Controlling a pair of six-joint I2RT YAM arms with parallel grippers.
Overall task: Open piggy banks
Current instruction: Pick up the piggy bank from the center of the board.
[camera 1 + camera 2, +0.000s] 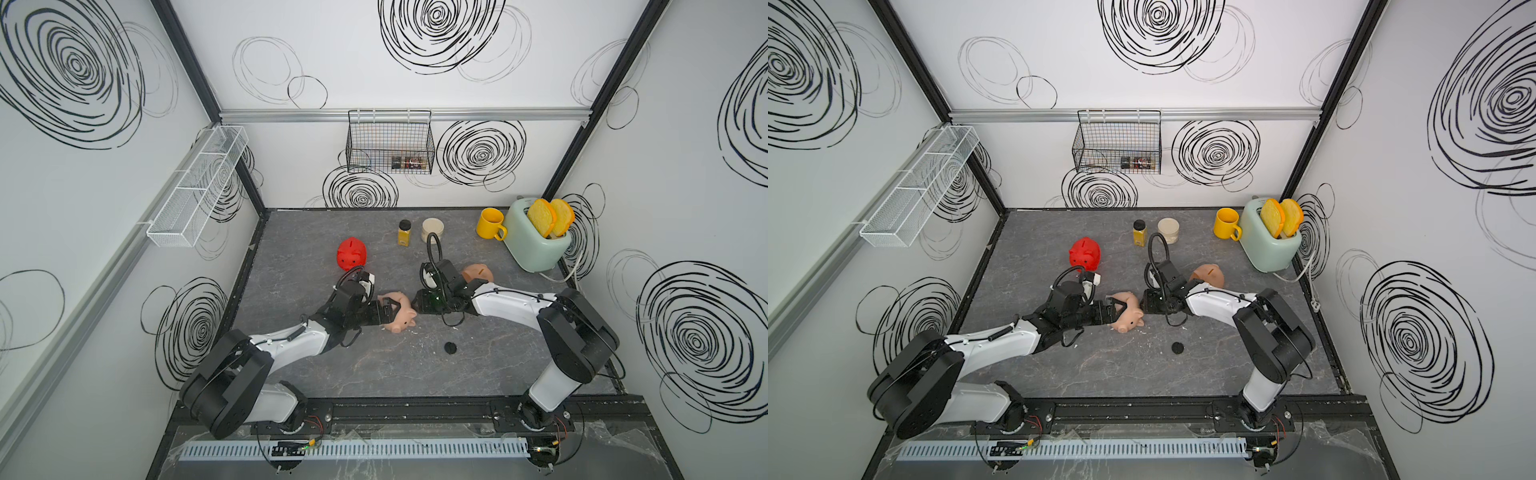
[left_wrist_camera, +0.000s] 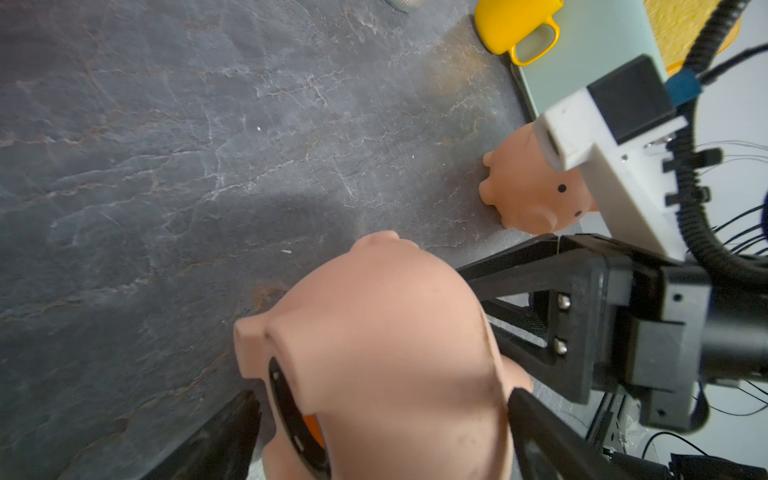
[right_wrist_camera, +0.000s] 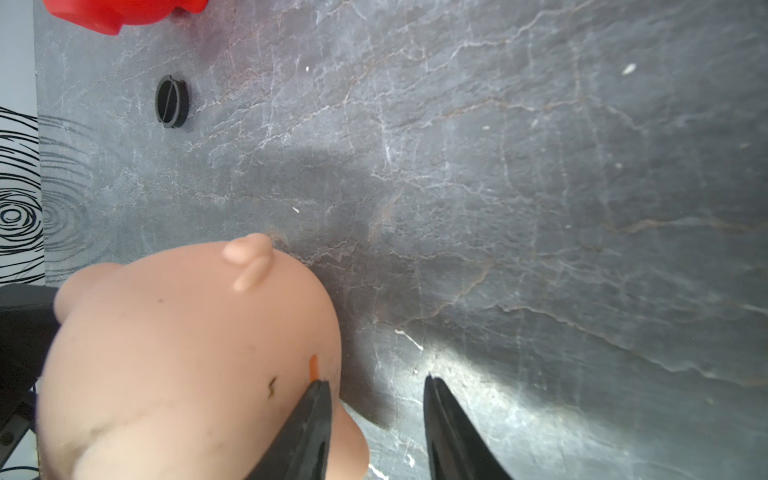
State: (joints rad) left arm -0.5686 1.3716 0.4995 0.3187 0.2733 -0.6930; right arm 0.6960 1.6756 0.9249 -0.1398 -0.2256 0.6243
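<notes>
Three glossy plastic pigs are sitting on the grey stone-look table (image 1: 311, 374). In a top view the red piggy bank (image 1: 351, 258) is standing upright left of centre, its coin slot facing up. The pale pink piggy bank (image 1: 401, 319) is lying tipped over at the middle of the frame, snout pointing toward the lower edge. The left gripper (image 1: 390, 314) is clamping it across the body. In the left wrist view its underside is showing a black ring (image 2: 291, 415) with a sliver of orange inside. The peach-tan piggy bank (image 1: 478, 272) is standing right of centre, partly hidden behind the right arm.

The right gripper (image 3: 375, 378) is holding its jaws spread, with only bare table between them. One finger (image 3: 316, 419) is overlapping the pink pig's flank; I cannot tell whether it is touching.

One loose black plug (image 1: 450, 347) is lying flat at lower centre.

Along the upper edge of the table are standing one spice jar (image 1: 404, 232), one cream tub (image 1: 433, 230), one yellow mug (image 1: 490, 222) and one mint toaster (image 1: 536, 245). The toaster is holding two toast slices (image 1: 542, 216) upright in its slots.

The black wire basket (image 1: 390, 137) on the back wall is holding a few small dark items, too small to identify. A white mesh rack (image 1: 199, 187), divided into three compartments, is hanging at the upper left.
</notes>
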